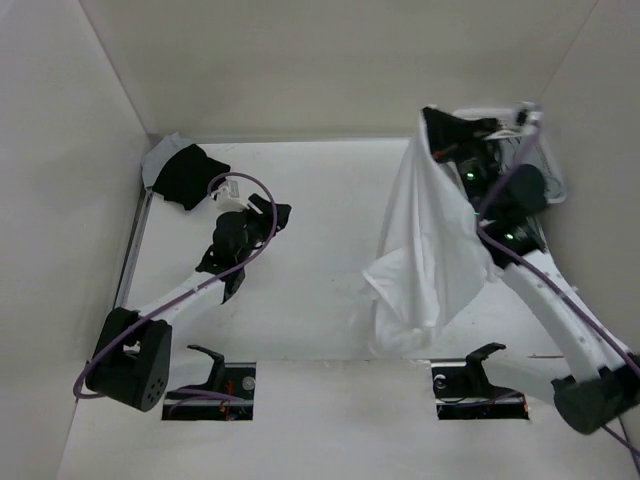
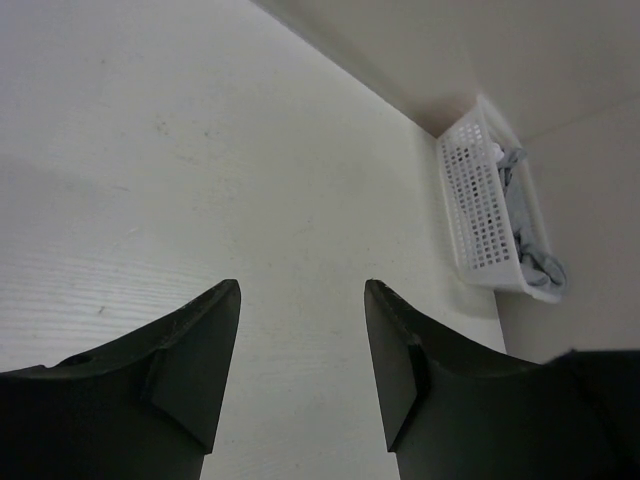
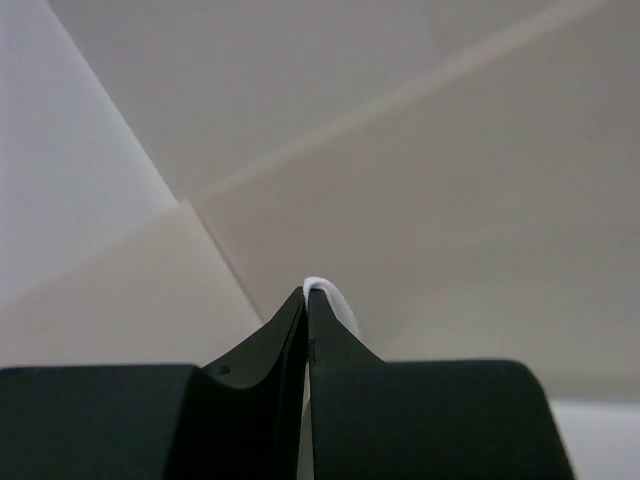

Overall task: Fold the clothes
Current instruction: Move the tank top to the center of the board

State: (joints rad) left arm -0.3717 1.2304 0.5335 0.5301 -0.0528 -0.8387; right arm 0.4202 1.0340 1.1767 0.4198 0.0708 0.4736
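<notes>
**Count, top view.** Two arms, two grippers, one white garment point(image 1: 425, 250), one dark cloth point(image 1: 190, 175), one table point(image 1: 320, 190), two purple cables point(image 1: 250, 185), one along each arm.

**Position, top view.**
- Right gripper point(image 1: 433, 122) raised at 1 o'clock of the table.
- White garment hanging from it in one long drape, lower end loose over the table toward 5 o'clock.
- Left gripper point(image 1: 268, 215) at 10 o'clock, well apart from the garment.
- Dark cloth heaped in the far corner at 11 o'clock, near the left gripper, not touching it.

**Left wrist view only.**
- Left gripper point(image 2: 302, 290) with fingers half open, nothing between them, bare table beneath.
- One white plastic basket point(image 2: 478, 215) at 2 o'clock of the frame, set against the wall.
- Grey garments point(image 2: 525, 235) inside the basket, number not countable.
- In the top view, basket largely hidden behind the right arm.

**Right wrist view only.**
- Right gripper point(image 3: 306, 292) with jaws pressed together, clamped on a thin white edge of the garment.
- That edge curls out at the tips toward 1 o'clock.
- Plain pale walls behind; drape itself out of sight.

**Materials and shapes.**
- Garment: thin, soft, limp, creased in long vertical folds.
- Fingers: matte black wedges tapering to narrow tips.
- Basket: rigid, oblong, pierced by rows of small holes.
- Table: pale, faintly grained.
- Dark cloth: soft, crumpled, shapeless.
</notes>
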